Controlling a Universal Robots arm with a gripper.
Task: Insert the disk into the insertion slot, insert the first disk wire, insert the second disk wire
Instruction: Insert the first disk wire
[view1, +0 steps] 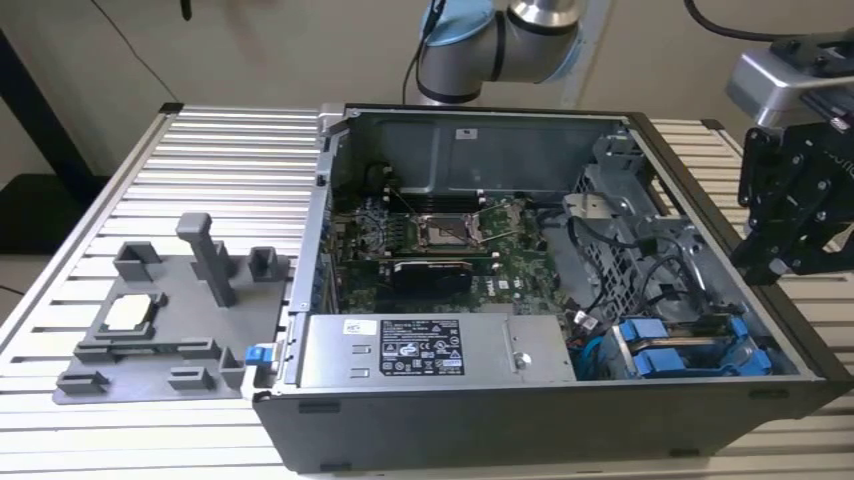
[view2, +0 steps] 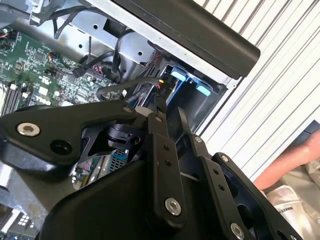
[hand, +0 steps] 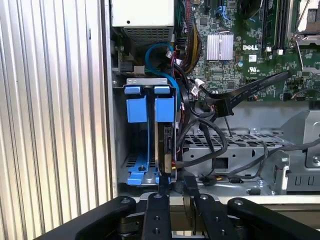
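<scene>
Ribbed metal table (view1: 200, 150) w/ an open PC case (view1: 534, 410) on it. A grey fixture plate (view1: 160, 330) lies beside the case, on the exterior view's left.

Exterior view: gripper (view1: 785, 255) hangs over the case rim on the exterior view's right, clear of the drive bay. The disk (view1: 645, 332) sits in the bay next to an empty blue-clipped slot (view1: 663, 362).

Second wrist view: jaws slightly apart, nothing btwn them, pointing toward the bay.

First wrist view: disk is in the slot nearer the motherboard (hand: 260, 55). Dark cables (hand: 210, 130) run beside its edge. Gripper lines up w/ that slot.
</scene>
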